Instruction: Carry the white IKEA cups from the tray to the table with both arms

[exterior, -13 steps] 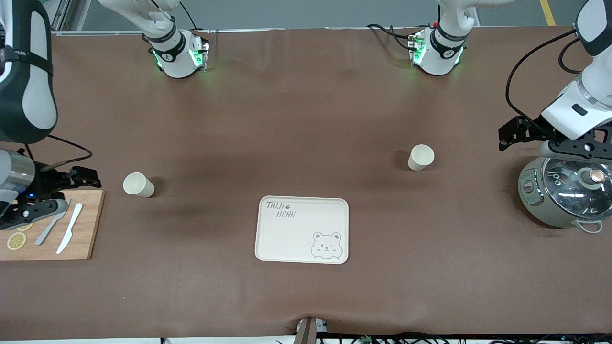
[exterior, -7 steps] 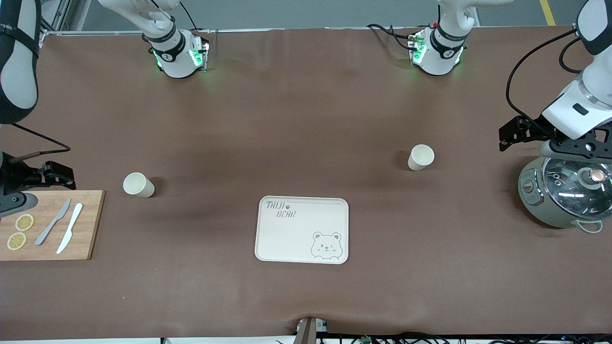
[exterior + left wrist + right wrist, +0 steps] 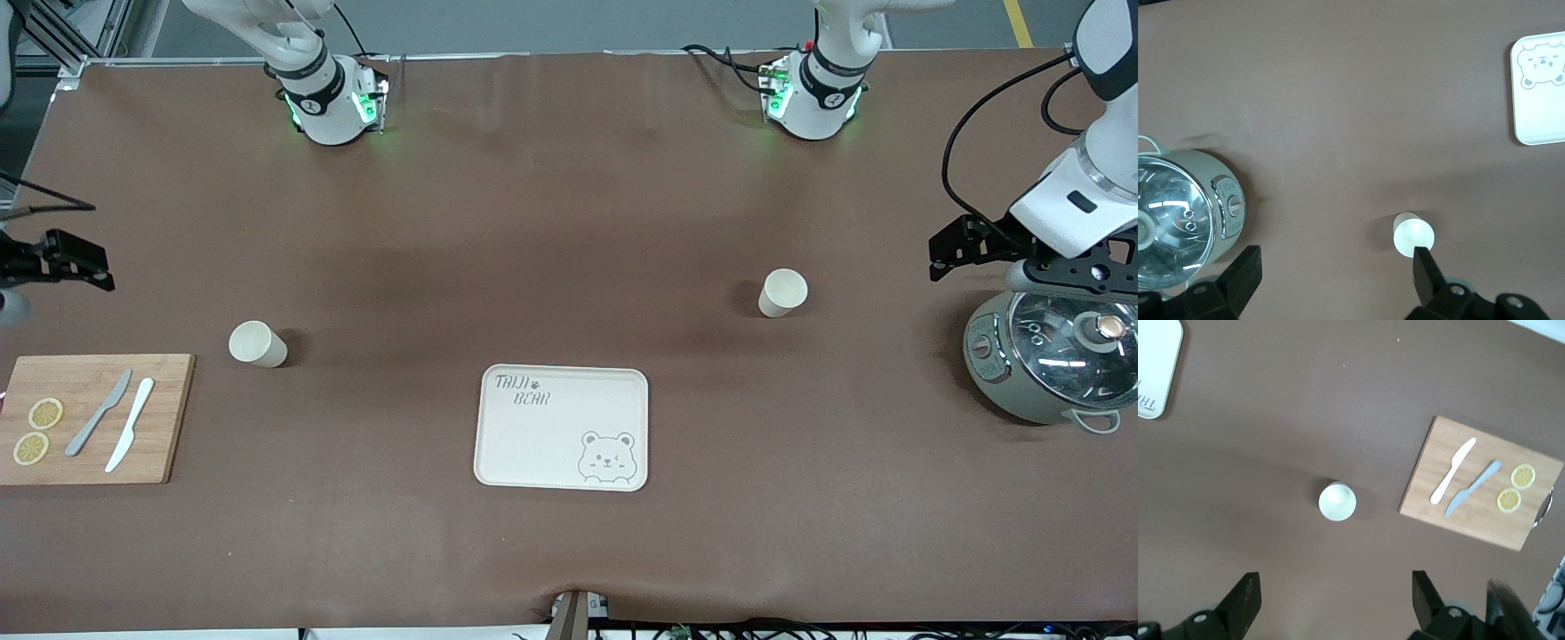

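Two white IKEA cups stand upright on the brown table. One cup (image 3: 258,344) (image 3: 1337,501) is beside the cutting board, the other cup (image 3: 782,292) (image 3: 1413,235) is between the tray and the pot. My left gripper (image 3: 1335,277) hangs open and empty, high over the bare table between the pot and that cup, and its hand (image 3: 1062,267) shows by the pot's rim. My right gripper (image 3: 1335,597) is open and empty too, high over the table at the right arm's end. Only its black mount (image 3: 58,262) shows in the front view.
A beige bear tray (image 3: 562,427) lies between the cups, nearer the front camera. A grey pot with a glass lid (image 3: 1049,356) stands at the left arm's end. A wooden cutting board (image 3: 89,431) carries two knives and lemon slices.
The right arm has swung up off the cutting board, which now lies fully uncovered, and mostly out of the front view. The left arm has barely moved. The cups stand where they were.
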You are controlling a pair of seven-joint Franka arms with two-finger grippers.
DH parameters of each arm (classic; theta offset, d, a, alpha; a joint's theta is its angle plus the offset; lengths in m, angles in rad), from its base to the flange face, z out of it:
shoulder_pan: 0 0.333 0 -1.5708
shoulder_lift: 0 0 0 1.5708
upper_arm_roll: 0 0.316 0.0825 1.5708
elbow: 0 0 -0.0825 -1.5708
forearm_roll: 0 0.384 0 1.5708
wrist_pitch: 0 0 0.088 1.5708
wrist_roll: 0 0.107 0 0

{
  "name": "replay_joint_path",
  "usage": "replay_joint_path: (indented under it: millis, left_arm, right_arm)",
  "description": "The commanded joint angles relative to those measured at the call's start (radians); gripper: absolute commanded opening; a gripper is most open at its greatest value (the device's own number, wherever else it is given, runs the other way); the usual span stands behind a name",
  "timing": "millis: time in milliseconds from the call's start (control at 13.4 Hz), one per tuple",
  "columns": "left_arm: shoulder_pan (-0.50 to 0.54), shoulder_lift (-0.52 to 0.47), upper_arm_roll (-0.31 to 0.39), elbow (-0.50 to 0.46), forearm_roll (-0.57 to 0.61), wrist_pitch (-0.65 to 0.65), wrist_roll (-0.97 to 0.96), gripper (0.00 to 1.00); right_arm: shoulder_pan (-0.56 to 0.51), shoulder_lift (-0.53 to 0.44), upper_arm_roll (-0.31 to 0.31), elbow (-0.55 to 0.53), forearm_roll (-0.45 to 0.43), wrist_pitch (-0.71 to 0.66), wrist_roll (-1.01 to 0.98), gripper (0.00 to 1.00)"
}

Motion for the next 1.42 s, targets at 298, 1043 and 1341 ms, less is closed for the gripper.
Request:
replay_joint_path:
  millis: [298, 1043, 1341]
  left_arm:
    - [-0.001, 0.007, -0.004, 0.025, 0.006, -0.022, -0.021, 1.00]
    - [-0.001, 0.003, -0.005, 0.035, 0.006, -0.031, -0.037, 1.00]
    - [0.001, 0.011, -0.005, 0.048, 0.006, -0.042, -0.034, 1.00]
  right_arm:
    - [0.011, -0.177, 0.007, -0.223, 0.052, 0.006, 0.299, 1.00]
    - [0.012, -0.264, 0.001, -0.297, 0.067, 0.085, 0.157, 1.00]
    - [0.014, -0.284, 0.001, -0.306, 0.084, 0.091, 0.149, 1.00]
